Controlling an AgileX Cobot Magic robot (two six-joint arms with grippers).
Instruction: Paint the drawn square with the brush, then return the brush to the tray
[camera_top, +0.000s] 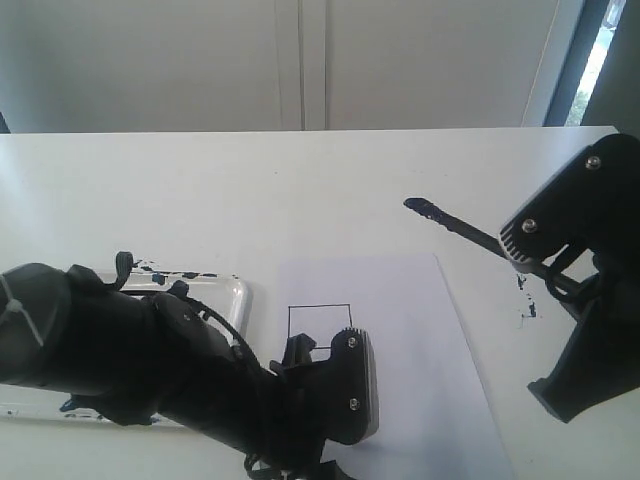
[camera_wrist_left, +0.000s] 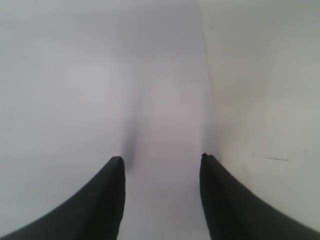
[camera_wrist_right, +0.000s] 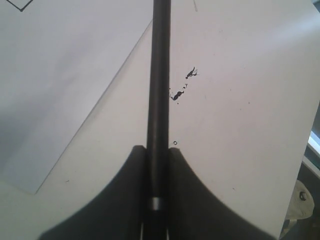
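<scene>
My right gripper (camera_top: 535, 262) is shut on the black brush (camera_top: 455, 223), held in the air right of the white paper (camera_top: 400, 340). Its blue-black tip (camera_top: 417, 206) points left, above the bare table beyond the paper's top right corner. In the right wrist view the brush (camera_wrist_right: 159, 90) runs straight out between my fingers (camera_wrist_right: 135, 165), its silver band (camera_wrist_right: 157, 203) between them. The drawn square (camera_top: 319, 318) is an empty outline on the paper. My left gripper (camera_wrist_left: 160, 162) stands open over the paper's near part, nothing in it. The clear paint-smeared tray (camera_top: 236, 297) lies left of the paper, mostly hidden by my left arm.
Small dark paint specks (camera_top: 528, 312) mark the table right of the paper, also seen as specks (camera_wrist_right: 179, 94) in the right wrist view. The paper's edge (camera_wrist_left: 206, 75) runs past my left gripper. A wall and window stand beyond the table's far edge.
</scene>
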